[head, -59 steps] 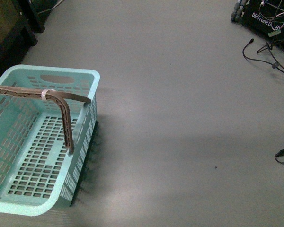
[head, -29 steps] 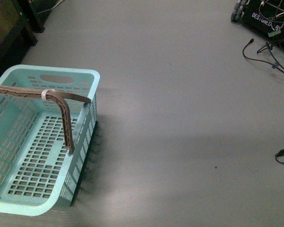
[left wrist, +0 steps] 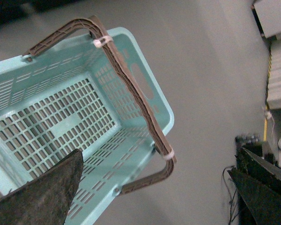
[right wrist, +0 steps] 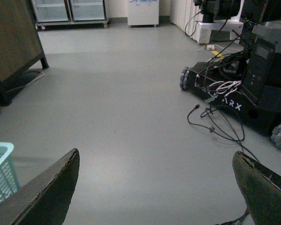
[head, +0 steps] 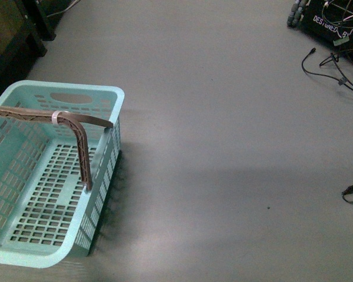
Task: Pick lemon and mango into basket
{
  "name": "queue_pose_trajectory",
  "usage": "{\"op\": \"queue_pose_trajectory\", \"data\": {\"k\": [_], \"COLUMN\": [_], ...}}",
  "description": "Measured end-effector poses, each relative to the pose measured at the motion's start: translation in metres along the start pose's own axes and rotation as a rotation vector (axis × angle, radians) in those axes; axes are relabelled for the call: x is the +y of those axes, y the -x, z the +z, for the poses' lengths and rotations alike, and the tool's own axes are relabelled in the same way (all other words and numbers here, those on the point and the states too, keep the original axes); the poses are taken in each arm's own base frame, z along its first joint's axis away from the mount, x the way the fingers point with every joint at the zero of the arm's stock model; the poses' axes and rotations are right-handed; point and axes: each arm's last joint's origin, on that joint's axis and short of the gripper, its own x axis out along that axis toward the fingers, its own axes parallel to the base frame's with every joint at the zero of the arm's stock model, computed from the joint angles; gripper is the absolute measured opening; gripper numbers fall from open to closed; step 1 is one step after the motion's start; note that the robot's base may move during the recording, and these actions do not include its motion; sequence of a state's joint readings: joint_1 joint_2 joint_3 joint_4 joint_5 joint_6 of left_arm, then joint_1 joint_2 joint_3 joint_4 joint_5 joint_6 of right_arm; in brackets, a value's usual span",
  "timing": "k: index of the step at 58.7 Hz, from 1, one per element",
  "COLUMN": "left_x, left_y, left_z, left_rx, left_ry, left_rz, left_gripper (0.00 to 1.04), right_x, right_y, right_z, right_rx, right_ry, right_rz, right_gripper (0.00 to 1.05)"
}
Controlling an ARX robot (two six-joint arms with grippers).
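Grey floor [head: 223, 117] fills most of the front view. The teal basket [head: 76, 88] stands on it at near left, upright, its slotted walls and bottom exposed; part of it runs past the left edge of the view. A dark cabinet [head: 6, 35] stands at far left, behind the basket and apart from it. A black wheeled base [head: 335, 26] occupies the far right corner; white lettering on it reads "DESIGNED B", the rest cut off by the frame. In the right wrist view the same base [right wrist: 267, 61] bears the white letters "ARX". Black cables [head: 335, 70] trail from it across the floor. A brown handle [head: 82, 147] arches over the basket, with a pale tie [head: 56, 117] wrapped around it near its bend.

Left gripper [left wrist: 159, 159]: above the basket, jaws spread wide, grasping nothing. Right gripper [right wrist: 155, 154]: over bare floor to the right of the basket, jaws likewise spread, nothing between them. A white panel [right wrist: 143, 9] against the far wall carries blue writing, too small to read.
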State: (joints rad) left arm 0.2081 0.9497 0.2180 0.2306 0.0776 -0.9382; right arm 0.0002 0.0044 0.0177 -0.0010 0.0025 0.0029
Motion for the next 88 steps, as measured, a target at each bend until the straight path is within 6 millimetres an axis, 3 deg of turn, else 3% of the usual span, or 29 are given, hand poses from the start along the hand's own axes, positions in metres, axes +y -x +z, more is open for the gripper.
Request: {"op": "queue_pose_trajectory", "data": {"k": [9, 15, 19, 29, 46, 53, 67, 76, 88], "left_x": [-0.005, -0.012, -0.012, -0.014, -0.029, -0.031, -0.034, -0.034, -0.031], "left_y": [-0.049, -0.101, -0.120, -0.162, -0.213, -0.225, -0.239, -0.240, -0.229], "left_z": [0.005, -0.008, -0.016, -0.032, -0.048, -0.054, -0.054, -0.050, -0.050], "left_rx": [-0.001, 0.053, 0.083, 0.114, 0.118, 0.117, 0.088, 0.073, 0.086], "left_ry": [0.087, 0.123, 0.131, 0.158, 0.166, 0.157, 0.144, 0.233, 0.239], "left_rz": [0.024, 0.045, 0.074, 0.128, 0.151, 0.171, 0.236, 0.214, 0.205], "left_gripper": [0.98, 0.98, 0.98, 0.98, 0.98, 0.93, 0.54, 0.32, 0.29], "right_x": [0.000, 0.000, 0.000, 0.000, 0.000, 0.000, 0.000, 0.000, 0.000], "right_y": [0.000, 0.000, 0.000, 0.000, 0.000, 0.000, 0.000, 0.000, 0.000], "right_z": [0.000, 0.000, 0.000, 0.000, 0.000, 0.000, 0.000, 0.000, 0.000], "right_rx": [0.000, 0.000, 0.000, 0.000, 0.000, 0.000, 0.000, 0.000, 0.000], "right_ry": [0.000, 0.000, 0.000, 0.000, 0.000, 0.000, 0.000, 0.000, 0.000], "right_rz": [0.000, 0.000, 0.000, 0.000, 0.000, 0.000, 0.000, 0.000, 0.000], "right_gripper": [0.96, 0.96, 0.96, 0.96, 0.96, 0.96, 0.96, 0.96, 0.96]}}
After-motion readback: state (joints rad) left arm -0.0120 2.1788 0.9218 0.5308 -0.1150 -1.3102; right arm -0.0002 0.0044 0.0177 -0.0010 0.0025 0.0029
